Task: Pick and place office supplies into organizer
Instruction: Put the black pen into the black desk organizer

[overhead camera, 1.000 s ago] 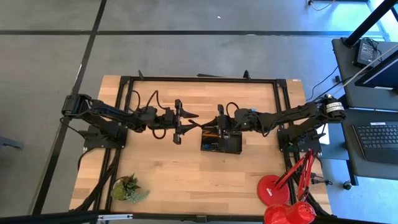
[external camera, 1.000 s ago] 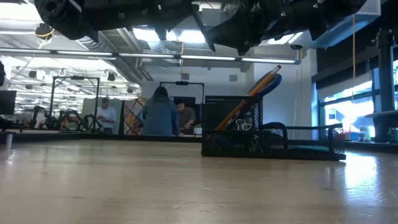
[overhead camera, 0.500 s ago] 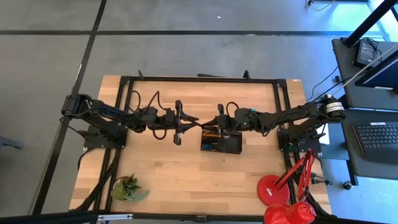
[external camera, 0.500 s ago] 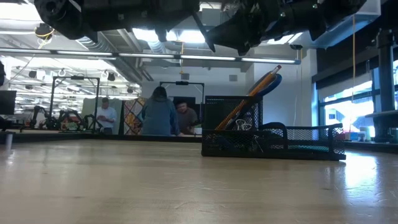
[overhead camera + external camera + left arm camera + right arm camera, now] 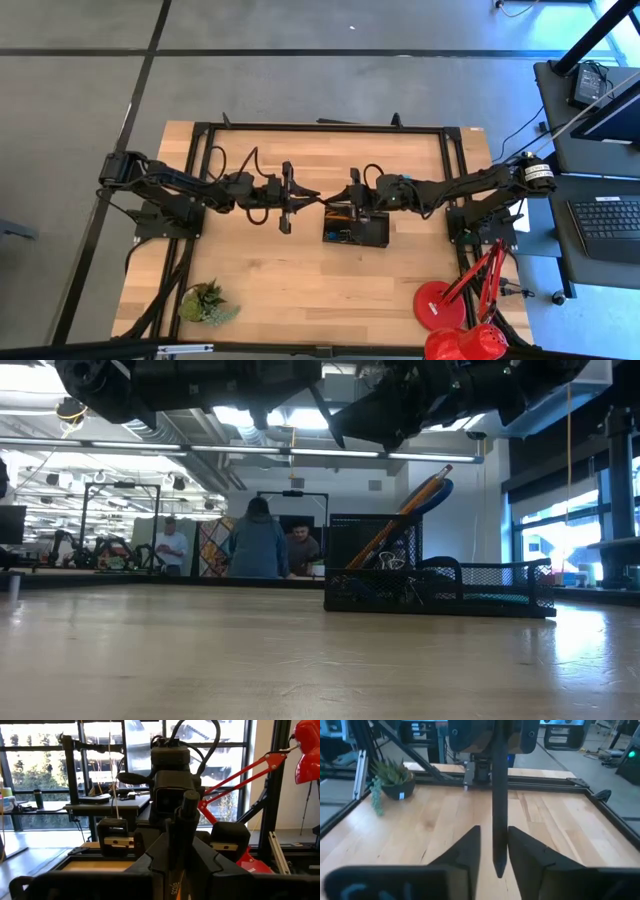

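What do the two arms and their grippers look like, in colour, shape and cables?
Both arms are black, slim and jointed, with black cables looping above their wrists. The left gripper and right gripper have dark fingers tapering like wedges. Faint lettering marks a finger of the right one.

open lab, grey floor, big windows
grey floor with dark seam lines around the light wood table; side desk with keyboard; people stand far back under ceiling lights; bright window at right.
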Tool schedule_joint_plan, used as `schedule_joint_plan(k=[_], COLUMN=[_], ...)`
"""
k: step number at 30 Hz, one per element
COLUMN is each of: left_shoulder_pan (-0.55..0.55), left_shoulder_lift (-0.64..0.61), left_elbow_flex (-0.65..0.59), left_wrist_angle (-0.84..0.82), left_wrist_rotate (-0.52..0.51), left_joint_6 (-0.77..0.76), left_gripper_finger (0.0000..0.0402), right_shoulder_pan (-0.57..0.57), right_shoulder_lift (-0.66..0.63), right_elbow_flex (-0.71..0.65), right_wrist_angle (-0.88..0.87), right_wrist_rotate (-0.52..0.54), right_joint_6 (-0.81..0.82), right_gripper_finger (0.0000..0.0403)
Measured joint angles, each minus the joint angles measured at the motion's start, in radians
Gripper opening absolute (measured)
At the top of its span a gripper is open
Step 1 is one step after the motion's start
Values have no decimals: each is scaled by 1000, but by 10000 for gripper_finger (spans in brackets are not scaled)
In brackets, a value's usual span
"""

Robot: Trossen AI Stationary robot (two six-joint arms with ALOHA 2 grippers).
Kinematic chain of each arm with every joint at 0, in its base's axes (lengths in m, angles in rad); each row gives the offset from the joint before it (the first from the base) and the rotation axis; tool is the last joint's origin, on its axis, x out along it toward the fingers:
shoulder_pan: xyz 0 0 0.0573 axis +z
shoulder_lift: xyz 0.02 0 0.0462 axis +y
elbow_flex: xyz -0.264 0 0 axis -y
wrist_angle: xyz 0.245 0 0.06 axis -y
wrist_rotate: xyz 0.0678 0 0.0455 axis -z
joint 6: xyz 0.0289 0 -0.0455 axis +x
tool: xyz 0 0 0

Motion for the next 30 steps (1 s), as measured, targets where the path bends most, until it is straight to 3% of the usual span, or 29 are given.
schedule_joint_plan(k=[5, 10, 13, 22, 30], left_shoulder_pan=[1, 4, 16, 44, 54], left_shoulder_lift=[0, 0, 0, 3, 6], left_elbow_flex=[0, 1, 38, 211, 220], left_wrist_angle=[0, -6, -110, -451, -490], left_wrist_rotate=[-5, -3, 1, 15, 21], left_joint_6=[0, -21, -26, -62, -75], left_gripper_finger=[33, 33, 33, 32, 32], right_shoulder_pan=[0, 0, 0, -11, -19], right_shoulder_lift=[-2, -31, -51, -130, -184], right_elbow_flex=[0, 34, 71, 126, 125], right_wrist_angle=[-47, -275, -412, -694, -879], right_wrist_rotate=[-3, 0, 17, 51, 215], right_joint_6=[25, 28, 28, 110, 188], right_gripper_finger=[143, 203, 227, 243, 243])
